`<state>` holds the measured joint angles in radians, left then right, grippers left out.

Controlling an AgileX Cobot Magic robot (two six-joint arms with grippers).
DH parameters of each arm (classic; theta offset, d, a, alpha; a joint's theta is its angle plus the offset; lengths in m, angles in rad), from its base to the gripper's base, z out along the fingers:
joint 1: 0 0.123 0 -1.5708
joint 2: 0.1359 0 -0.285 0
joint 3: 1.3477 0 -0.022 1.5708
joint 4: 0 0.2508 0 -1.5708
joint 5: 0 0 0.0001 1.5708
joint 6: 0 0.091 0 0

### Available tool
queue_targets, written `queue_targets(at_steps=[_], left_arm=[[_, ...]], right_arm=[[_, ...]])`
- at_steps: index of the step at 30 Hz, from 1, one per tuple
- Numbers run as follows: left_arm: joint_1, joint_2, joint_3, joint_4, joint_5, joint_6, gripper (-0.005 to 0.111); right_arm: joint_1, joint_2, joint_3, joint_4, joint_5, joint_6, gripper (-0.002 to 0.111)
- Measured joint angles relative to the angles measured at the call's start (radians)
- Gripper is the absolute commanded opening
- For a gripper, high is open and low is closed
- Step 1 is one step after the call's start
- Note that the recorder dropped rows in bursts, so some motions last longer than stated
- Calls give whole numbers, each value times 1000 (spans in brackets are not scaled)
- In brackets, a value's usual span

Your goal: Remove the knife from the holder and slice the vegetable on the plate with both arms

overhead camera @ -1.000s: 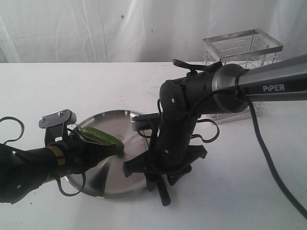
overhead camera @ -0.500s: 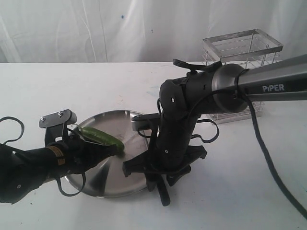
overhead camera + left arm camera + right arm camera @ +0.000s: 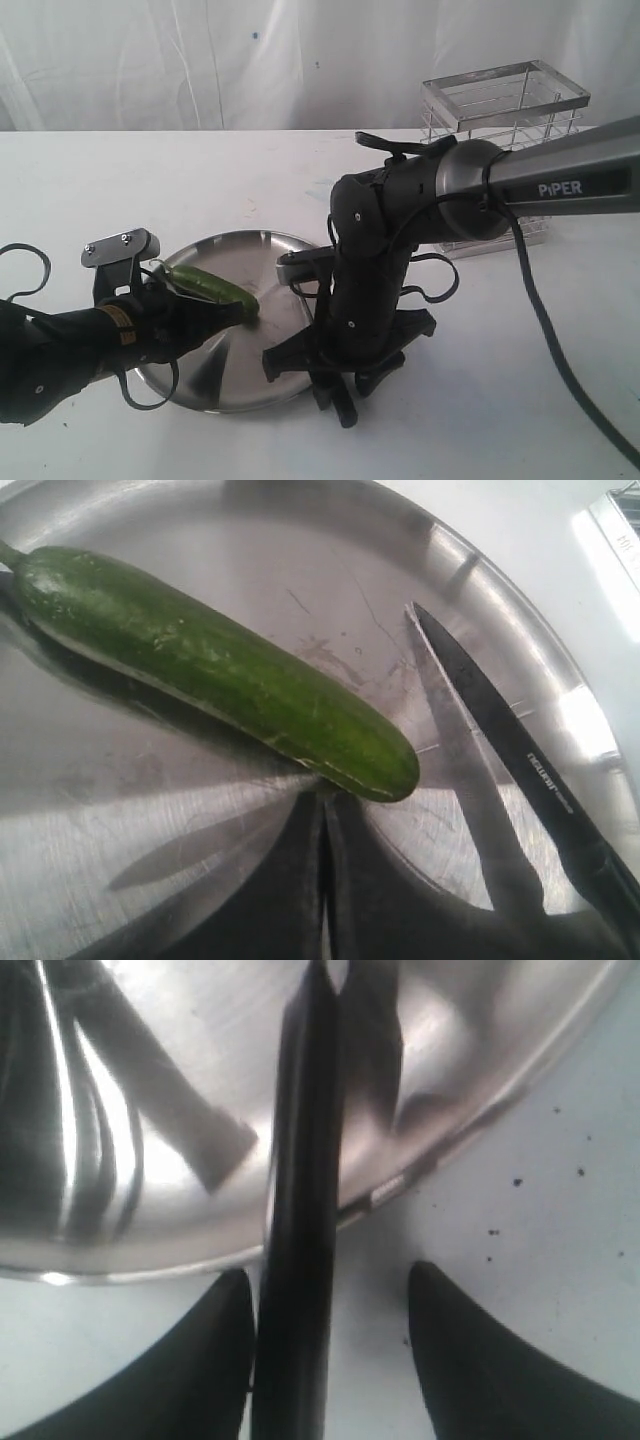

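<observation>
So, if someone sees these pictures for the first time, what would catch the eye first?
Probably the big black right arm with the grey "PiPER" tube, bent down over the near edge of the round shiny steel plate. Next, the glossy green vegetable lying on that plate, with the slim dark knife angled beside it, apart from it.

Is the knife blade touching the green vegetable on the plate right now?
No, in the left wrist view the knife blade lies on the plate beside the vegetable, with a strip of bare metal between them.
</observation>
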<state>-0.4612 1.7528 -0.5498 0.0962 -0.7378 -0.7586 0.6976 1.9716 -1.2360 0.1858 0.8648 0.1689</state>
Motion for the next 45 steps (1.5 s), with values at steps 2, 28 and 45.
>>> queue_targets(at_steps=[2,28,45], left_arm=[[0,0,0,6,7,0,0],[215,-411,2,-42,94,78,0],[456,-70,-635,1610,-321,-1150,0]], right_arm=[[0,0,0,-2,-13,-2,28],[30,-226,2,-59,50,57,0],[40,-222,2,-195,79,139,0]])
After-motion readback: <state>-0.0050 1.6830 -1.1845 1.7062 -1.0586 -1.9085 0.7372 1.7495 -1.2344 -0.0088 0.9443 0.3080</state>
